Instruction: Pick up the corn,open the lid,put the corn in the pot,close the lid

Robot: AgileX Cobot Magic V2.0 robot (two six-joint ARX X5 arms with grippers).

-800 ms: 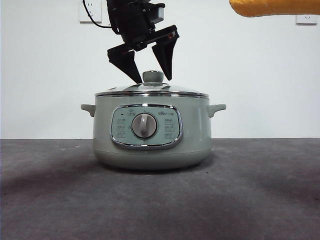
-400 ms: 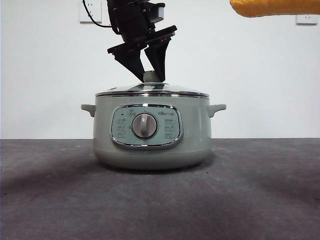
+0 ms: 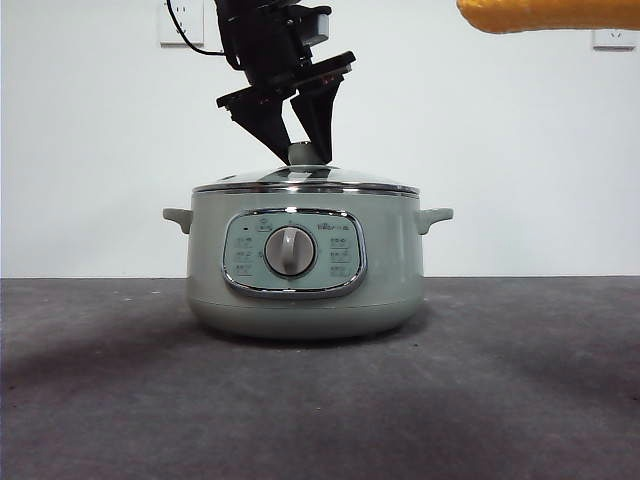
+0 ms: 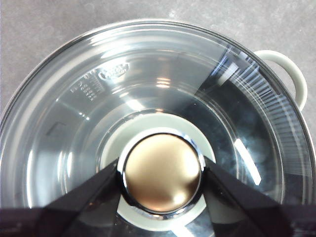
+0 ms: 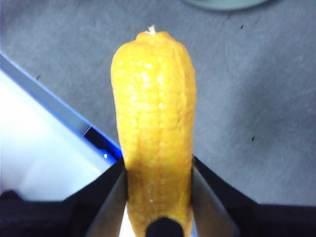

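Left hand (image 3: 302, 140): black, two tapered wedge fingers, boxy black wrist block, black cable behind.

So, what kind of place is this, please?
Probably a robot test bench indoors, not a real kitchen: the pot stands alone on a dark grey table, before a plain white wall with sockets.
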